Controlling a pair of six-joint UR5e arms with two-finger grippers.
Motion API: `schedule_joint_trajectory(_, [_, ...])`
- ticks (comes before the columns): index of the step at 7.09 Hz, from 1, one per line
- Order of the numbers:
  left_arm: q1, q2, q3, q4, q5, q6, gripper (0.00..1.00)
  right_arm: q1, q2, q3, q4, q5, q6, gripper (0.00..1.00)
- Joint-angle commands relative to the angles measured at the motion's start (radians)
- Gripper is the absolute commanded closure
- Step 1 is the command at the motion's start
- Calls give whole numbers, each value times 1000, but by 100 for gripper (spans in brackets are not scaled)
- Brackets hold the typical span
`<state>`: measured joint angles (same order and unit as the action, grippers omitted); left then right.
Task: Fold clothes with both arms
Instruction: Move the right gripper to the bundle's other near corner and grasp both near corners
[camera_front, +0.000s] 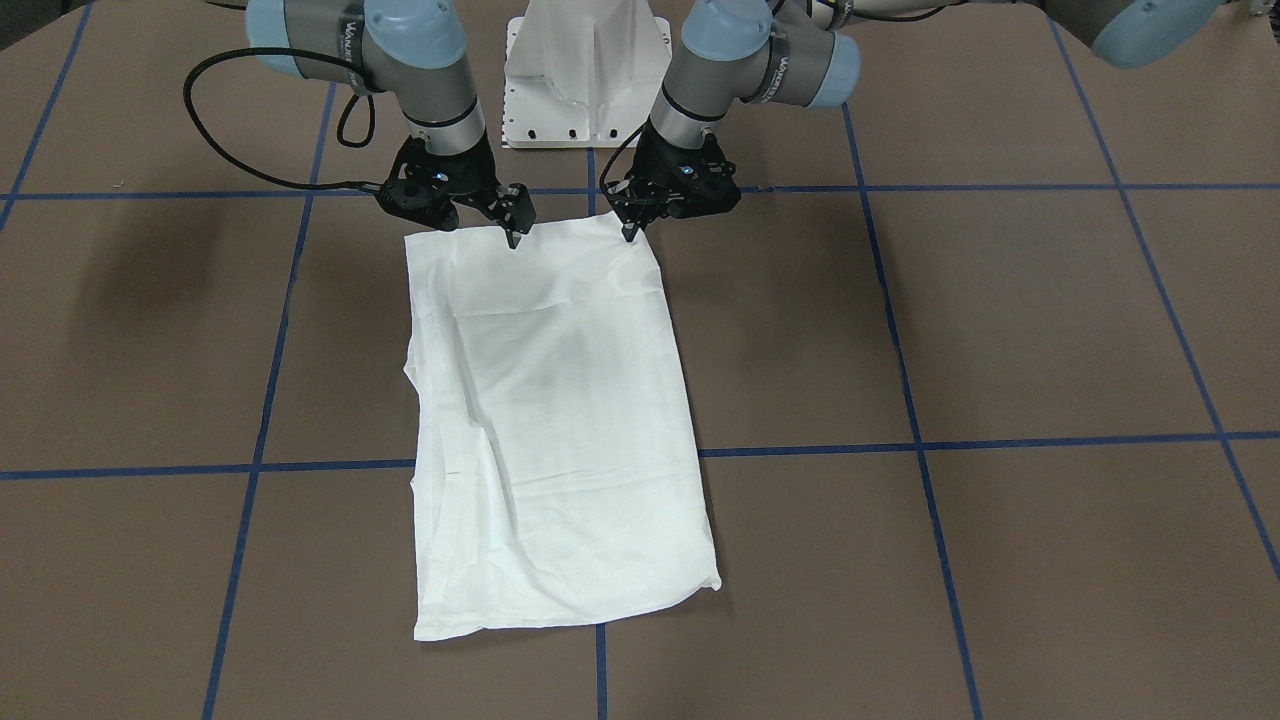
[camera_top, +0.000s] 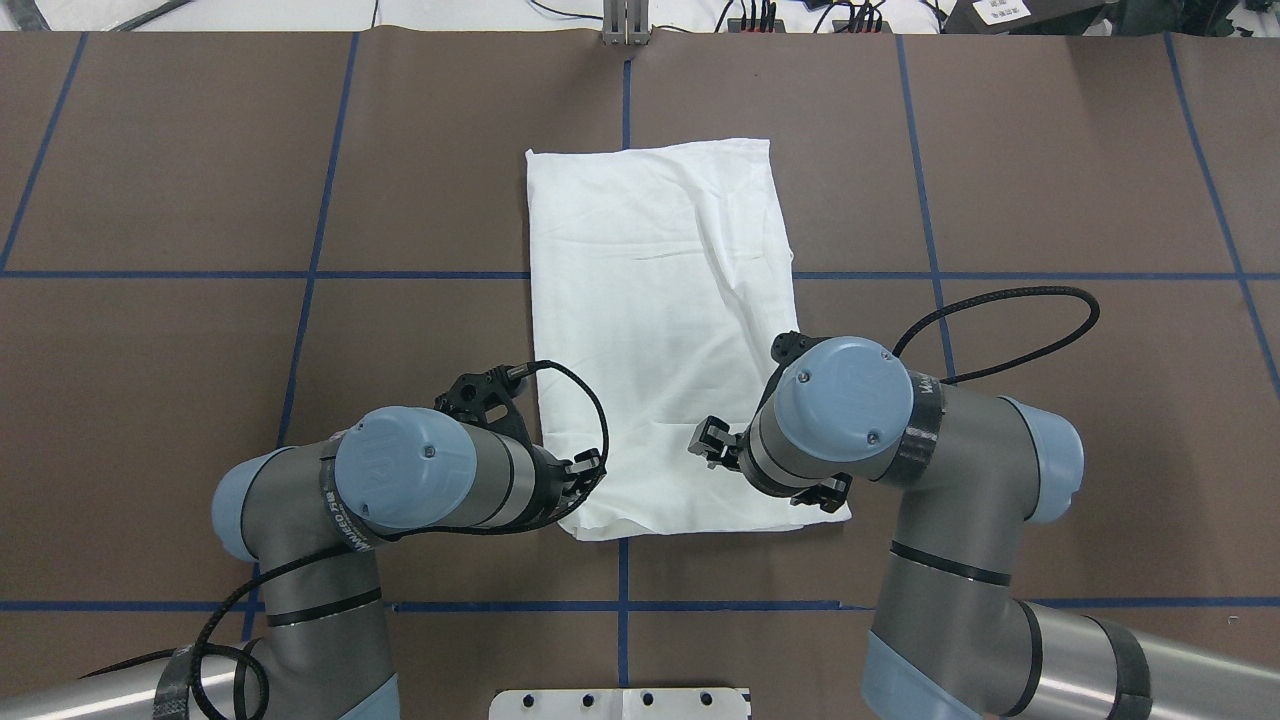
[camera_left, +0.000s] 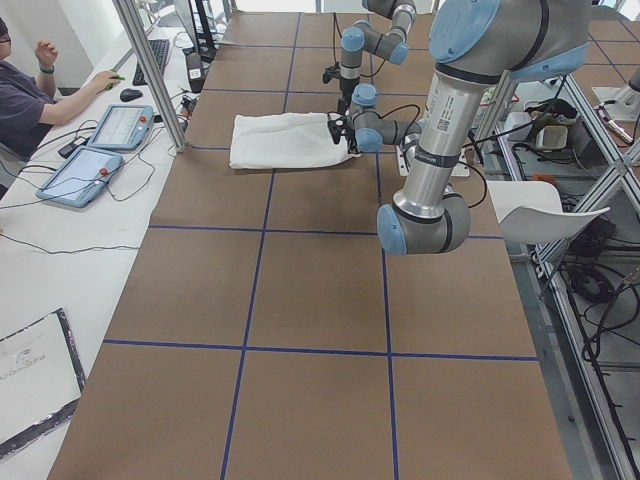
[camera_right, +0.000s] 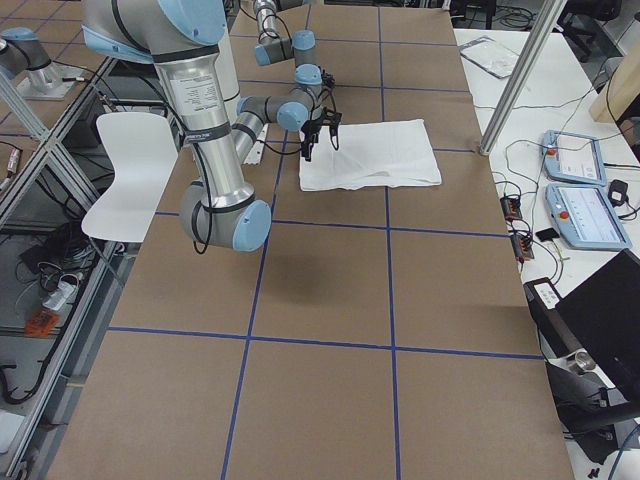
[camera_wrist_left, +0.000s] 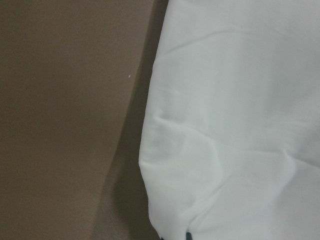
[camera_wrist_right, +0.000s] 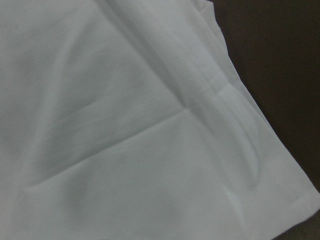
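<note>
White T-shirt (camera_front: 560, 420) folded into a long strip mid-counter (camera_front: 1000, 330). Right tool (camera_front: 478, 222) and left tool (camera_front: 680, 215) poised at its two corners nearest the robot, the right spread and pinching nothing yet, the left closed on the cloth. Risks: nipping only the top layer and pulling the stack apart; lifting unevenly and skewing the fold.

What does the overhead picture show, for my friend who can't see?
A white shirt, folded into a long rectangle, lies on a brown table with blue lines. The left gripper and right gripper reach over its near end.
</note>
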<state>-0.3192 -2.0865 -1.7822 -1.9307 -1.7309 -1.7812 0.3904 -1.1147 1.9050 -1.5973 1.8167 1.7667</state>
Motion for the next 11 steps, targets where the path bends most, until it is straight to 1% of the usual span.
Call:
schedule_joint_trajectory(1, [-1, 0, 3, -1, 1, 0, 100, -16, -5, -20, 0, -7, 240, 0])
schedule_joint_trajectory(2, [0, 0, 4, -2, 2, 0, 100, -71, -11, -26, -1, -81, 335, 0])
schedule_joint_trajectory(3, [0, 0, 6, -2, 4, 11, 100, -93, -7, -47, -1, -117, 361, 0])
schedule_joint_trajectory(4, [0, -1, 6, -1, 2, 34, 100, -97, -13, -55, -1, -119, 370, 0])
schedule_joint_trajectory(10, [0, -1, 12, -5, 2, 36, 100, -97, -31, -55, -3, -120, 376, 1])
schedule_joint_trajectory(11, [0, -1, 17, -5, 2, 34, 100, -97, -31, -55, -3, -120, 378, 24])
